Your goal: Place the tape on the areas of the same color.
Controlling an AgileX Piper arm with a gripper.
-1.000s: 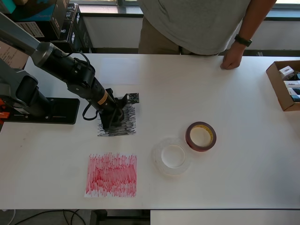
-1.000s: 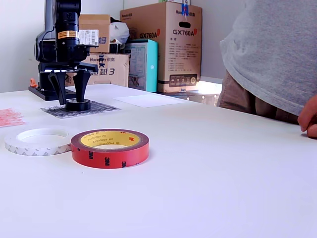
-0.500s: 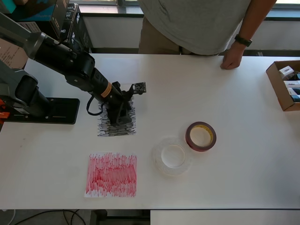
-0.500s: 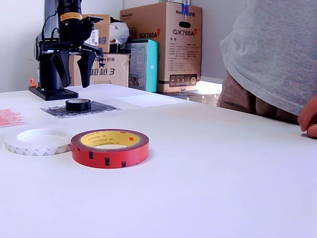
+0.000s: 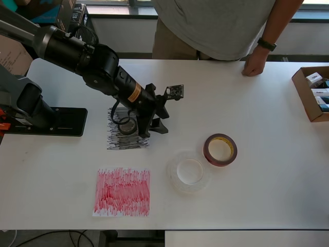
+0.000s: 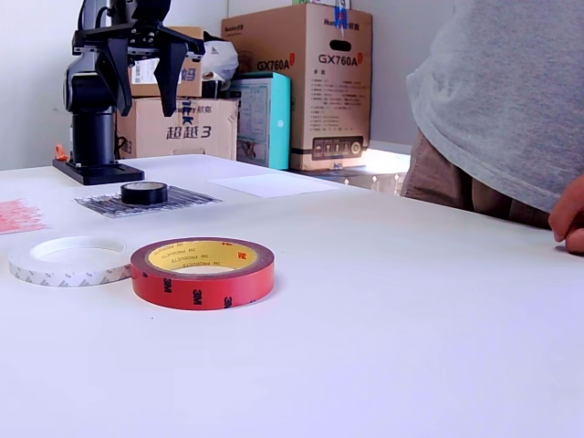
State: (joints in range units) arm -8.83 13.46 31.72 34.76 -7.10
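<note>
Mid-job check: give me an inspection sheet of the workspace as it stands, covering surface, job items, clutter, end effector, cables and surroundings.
Surface: white table, bare apart from the items below.
Job's things: black tape lies on the black patch; red tape and clear tape lie side by side, off any patch; red patch bare; white patch bare.
Clutter: open cardboard box at the overhead view's right edge.
End effector: open, empty, raised, to the right of the black tape in the overhead view.
Cables: one along the arm's wrist.
Surroundings: person standing at the table, hand on it; stacked boxes behind.
</note>
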